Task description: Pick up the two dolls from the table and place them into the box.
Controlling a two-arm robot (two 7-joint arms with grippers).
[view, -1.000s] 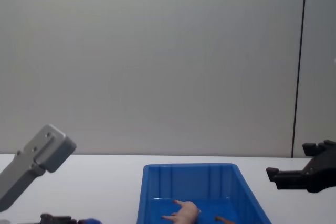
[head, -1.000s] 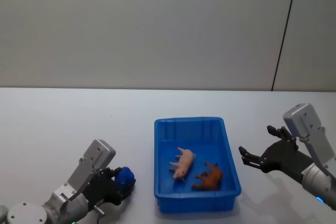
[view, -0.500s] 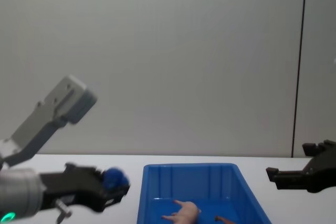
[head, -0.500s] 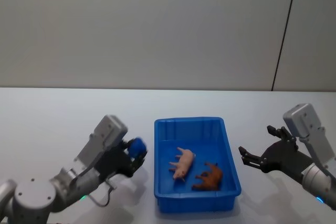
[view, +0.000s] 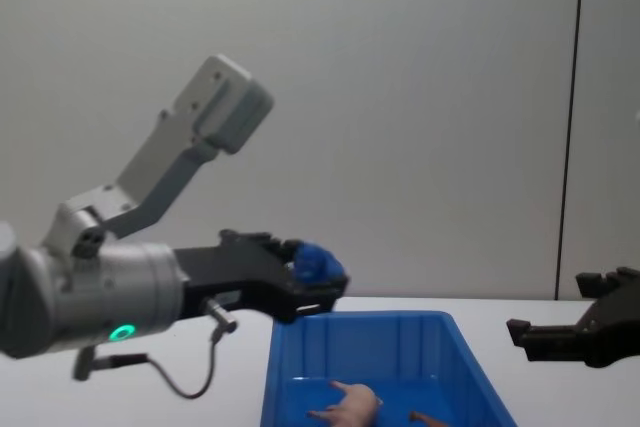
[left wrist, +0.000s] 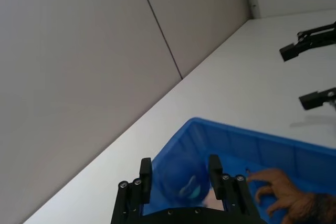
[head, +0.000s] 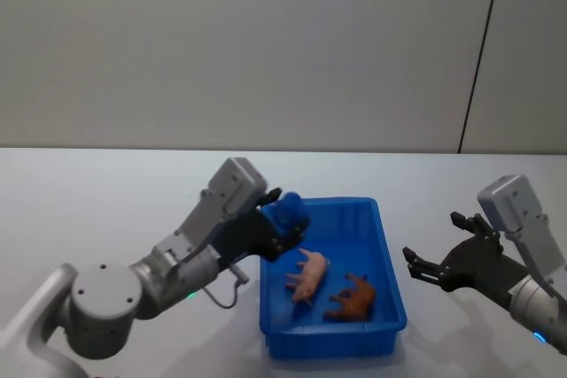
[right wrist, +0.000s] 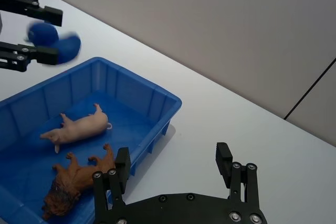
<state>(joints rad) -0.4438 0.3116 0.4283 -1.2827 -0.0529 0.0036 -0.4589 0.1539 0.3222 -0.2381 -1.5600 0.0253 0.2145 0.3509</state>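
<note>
The blue box (head: 332,348) stands on the white table (head: 106,201). Inside it lie a pale pink doll (head: 307,273) and a reddish-brown doll (head: 352,300), side by side; the right wrist view shows the pink doll (right wrist: 79,128) and the brown doll (right wrist: 73,182) on the box floor. My left gripper (head: 282,219) hovers over the box's far left corner, opening around a small blue toy (head: 287,213), which sits between its fingers (left wrist: 214,163). My right gripper (head: 432,236) stands open to the right of the box, holding nothing.
A grey wall rises behind the table's far edge. Bare tabletop lies left of the box and between the box and my right gripper.
My left arm has lifted the blue toy from the table's front left and swung it up and right, over the box's far left corner. The right arm has stayed still.
</note>
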